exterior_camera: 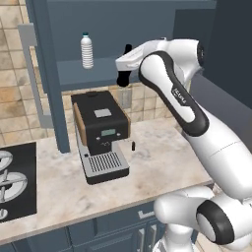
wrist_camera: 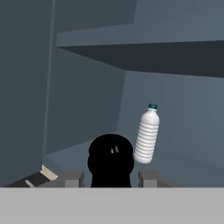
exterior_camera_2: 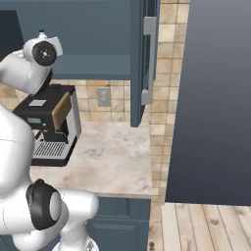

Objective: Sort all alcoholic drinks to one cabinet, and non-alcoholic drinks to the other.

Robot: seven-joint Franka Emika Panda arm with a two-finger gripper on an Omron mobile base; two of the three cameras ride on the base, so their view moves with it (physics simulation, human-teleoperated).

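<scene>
You've got the gripper (wrist_camera: pixel 111 179) pinching the cola (wrist_camera: pixel 110 159) at the cabinet's (exterior_camera: pixel 106 70) front edge, so I'd say push in and set it beside the water (exterior_camera: pixel 87 50).

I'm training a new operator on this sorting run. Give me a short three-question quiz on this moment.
1. True or false: the water bottle stands upright on the cabinet shelf.
2. What does the gripper hold? A) black cola bottle B) beer bottle C) nothing
3. Which appliance sits on the counter below the open cabinet?

Key: 1 true; 2 A; 3 the coffee machine.
</scene>
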